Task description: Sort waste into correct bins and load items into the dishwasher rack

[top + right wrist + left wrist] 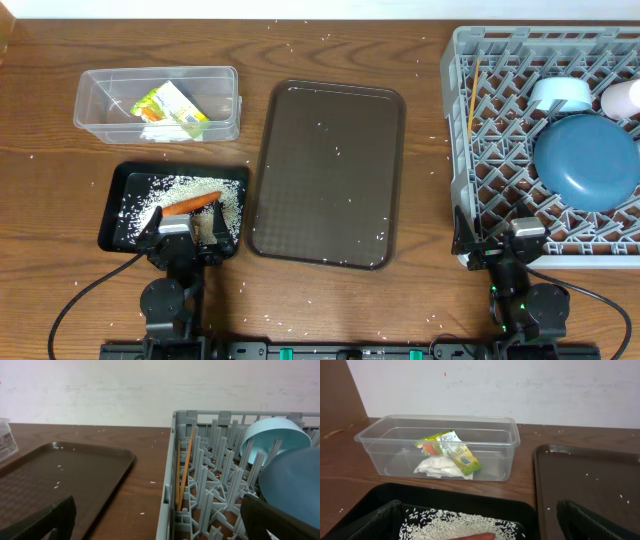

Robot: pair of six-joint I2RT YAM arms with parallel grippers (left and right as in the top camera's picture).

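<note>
A clear tub [100,100] at the back left holds the silver-and-yellow-green wrapper [451,450] and a crumpled white tissue [437,467]. In front of it a black tray [112,215] carries loose rice [175,190] and an orange carrot [192,203]. My left gripper [180,232] hangs open over the tray's near edge, with the carrot [472,536] below it. The grey rack [455,120] on the right holds a dark blue plate [587,160], a light blue bowl [560,95], a white cup [622,97] and chopsticks [472,95]. My right gripper [507,240] stands open at the rack's near left corner.
A large dark brown serving tray [327,172] lies between the black tray and the rack, with a few rice grains on it. More grains are scattered over the wooden table [420,290]. A white wall stands behind the table.
</note>
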